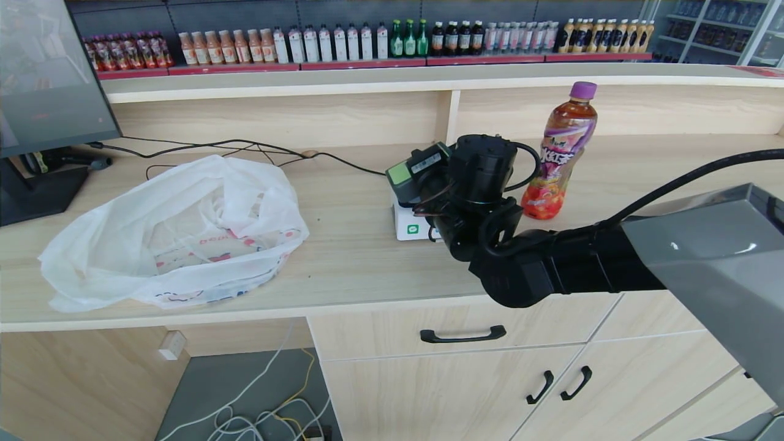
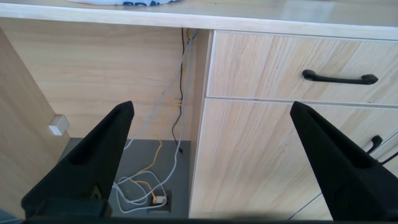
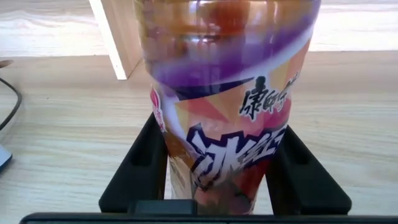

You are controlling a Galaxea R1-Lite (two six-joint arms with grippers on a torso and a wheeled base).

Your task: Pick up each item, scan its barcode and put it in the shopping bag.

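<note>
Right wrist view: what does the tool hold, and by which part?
The right tool holds the bottle by its lower body, one finger on each side.

The scanner (image 1: 409, 205) was half hidden behind the right arm's wrist (image 1: 481, 177). Through the white film of the shopping bag (image 1: 122, 245), red print (image 1: 214, 248) showed only as a blur, and it could not be told whether it sat on the bag or on something inside. In the right wrist view the bottle (image 3: 230, 124) lost its cap and base beyond the edges, its upper label smeared. The monitor (image 1: 49, 67) was cut off at the head view's left and top edges
</note>
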